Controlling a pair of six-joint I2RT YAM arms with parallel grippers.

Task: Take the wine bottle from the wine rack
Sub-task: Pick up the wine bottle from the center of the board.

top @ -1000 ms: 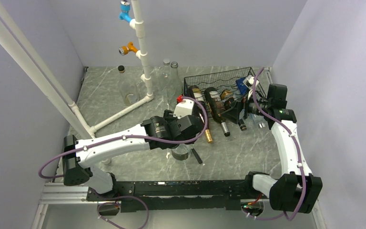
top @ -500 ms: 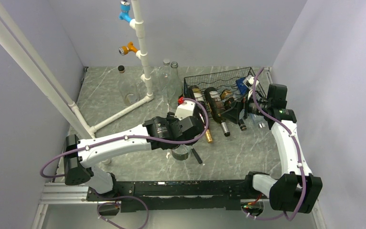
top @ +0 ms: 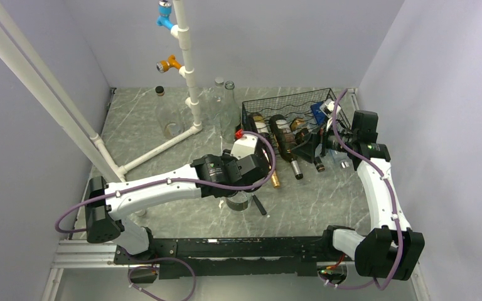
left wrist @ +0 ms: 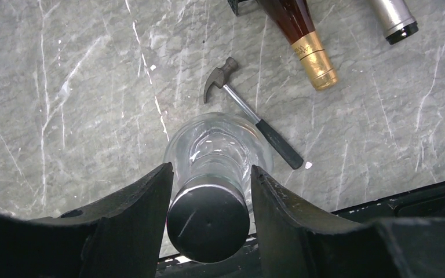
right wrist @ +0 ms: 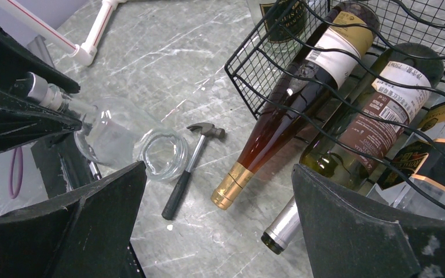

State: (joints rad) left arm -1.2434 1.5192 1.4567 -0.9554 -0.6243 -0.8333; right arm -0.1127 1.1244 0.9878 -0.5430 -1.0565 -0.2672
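Note:
The black wire wine rack (top: 292, 103) (right wrist: 255, 75) stands at the back right with several wine bottles lying in it, necks pointing forward. An amber bottle with gold foil (right wrist: 278, 121) (top: 272, 172) and a green bottle with a silver cap (right wrist: 347, 145) stick out of its front. My right gripper (right wrist: 219, 174) (top: 310, 149) hovers wide open above the rack's front edge, touching nothing. Near the front, a clear glass bottle (left wrist: 217, 142) (top: 240, 200) stands upright on the table. My left gripper (left wrist: 211, 168) is closing from above on its neck, under the dark cap (left wrist: 208, 223).
A small hammer (left wrist: 249, 116) (right wrist: 188, 168) lies beside the clear bottle's base. A white pipe frame (top: 188, 69) rises at the back left, with clear bottles (top: 163, 113) (top: 226, 100) around its foot. Walls close in on both sides.
The left gripper's jaws have drawn in around the clear bottle's neck, and the left arm has shifted slightly right. The right arm and the rack's bottles have not moved.

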